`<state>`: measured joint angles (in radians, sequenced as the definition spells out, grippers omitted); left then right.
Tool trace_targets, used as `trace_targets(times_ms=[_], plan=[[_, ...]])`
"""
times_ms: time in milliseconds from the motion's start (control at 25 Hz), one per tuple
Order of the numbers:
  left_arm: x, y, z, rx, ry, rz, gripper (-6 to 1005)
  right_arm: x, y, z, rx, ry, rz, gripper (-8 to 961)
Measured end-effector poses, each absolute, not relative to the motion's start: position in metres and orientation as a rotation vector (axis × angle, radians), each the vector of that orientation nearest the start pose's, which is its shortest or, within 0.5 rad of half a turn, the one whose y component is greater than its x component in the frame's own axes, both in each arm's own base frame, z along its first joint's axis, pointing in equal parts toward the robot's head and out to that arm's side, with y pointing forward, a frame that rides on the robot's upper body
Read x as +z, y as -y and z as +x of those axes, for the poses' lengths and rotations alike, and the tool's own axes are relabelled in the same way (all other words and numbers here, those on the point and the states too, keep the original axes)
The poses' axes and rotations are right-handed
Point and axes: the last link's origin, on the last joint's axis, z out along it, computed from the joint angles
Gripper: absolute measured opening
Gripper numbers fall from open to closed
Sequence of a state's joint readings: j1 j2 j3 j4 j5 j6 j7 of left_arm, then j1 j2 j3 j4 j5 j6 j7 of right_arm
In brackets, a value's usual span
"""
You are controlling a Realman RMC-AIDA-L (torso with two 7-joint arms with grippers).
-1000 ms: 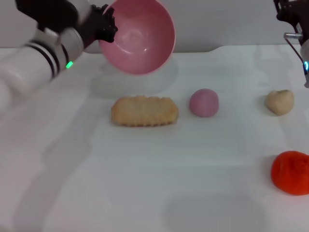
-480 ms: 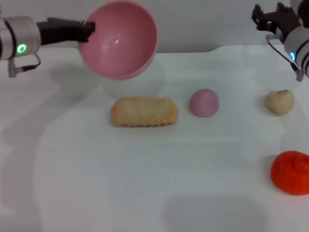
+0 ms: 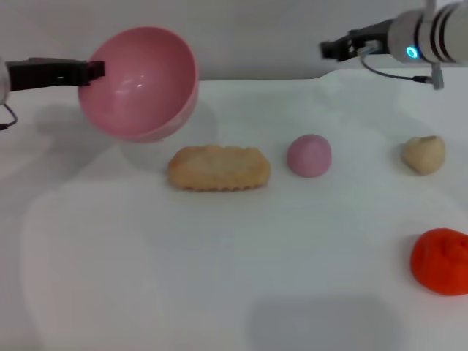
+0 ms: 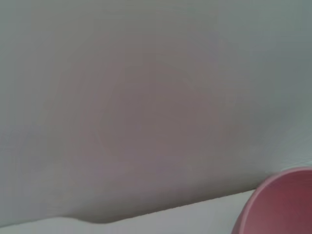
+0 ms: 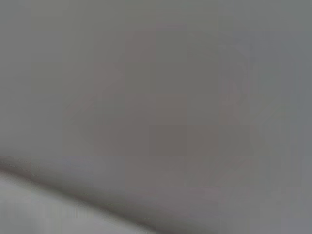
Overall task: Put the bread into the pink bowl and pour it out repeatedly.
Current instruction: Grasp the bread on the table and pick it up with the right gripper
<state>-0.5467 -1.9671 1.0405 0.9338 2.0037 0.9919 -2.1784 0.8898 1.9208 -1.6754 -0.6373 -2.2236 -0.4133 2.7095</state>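
The bread (image 3: 219, 168) lies pale tan side up on the white table, in the middle. The pink bowl (image 3: 139, 82) is held tilted in the air at the back left, its empty inside facing me; its edge also shows in the left wrist view (image 4: 278, 204). My left gripper (image 3: 91, 71) is shut on the bowl's left rim. My right gripper (image 3: 327, 50) is raised at the back right, reaching leftward above the table, well apart from the bread.
A small pink ball (image 3: 308, 155) sits just right of the bread. A small tan lump (image 3: 423, 154) lies at the right. A red-orange lump (image 3: 439, 261) lies at the front right. The table's back edge meets a grey wall.
The left arm has carried the bowl leftward and lower, still tilted. The right arm has swung in from the far right corner toward the left. The bread has not moved.
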Motion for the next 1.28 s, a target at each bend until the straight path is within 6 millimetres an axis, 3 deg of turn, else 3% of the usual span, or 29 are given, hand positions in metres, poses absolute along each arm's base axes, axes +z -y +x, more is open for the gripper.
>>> trace_targets(times_ms=[320, 560, 840, 960, 1280], plan=[[0.072, -0.416, -0.262, -0.422, 1.088, -2.184, 49, -0.012, -0.471, 0.118, -0.024, -0.700, -2.520, 572], [0.070, -0.413, -0.264, -0.414, 1.093, -2.188, 49, -0.024, -0.456, 0.097, -0.230, -0.643, -2.682, 570], [0.065, -0.412, -0.263, -0.410, 1.079, -2.204, 49, -0.059, -0.439, 0.095, -0.426, -0.538, -2.753, 572], [0.062, -0.411, -0.262, -0.411, 1.072, -2.214, 49, -0.074, -0.435, 0.097, -0.417, -0.470, -2.733, 572], [0.057, -0.409, -0.261, -0.415, 1.070, -2.224, 49, -0.083, -0.433, 0.105, -0.307, -0.454, -2.735, 571]])
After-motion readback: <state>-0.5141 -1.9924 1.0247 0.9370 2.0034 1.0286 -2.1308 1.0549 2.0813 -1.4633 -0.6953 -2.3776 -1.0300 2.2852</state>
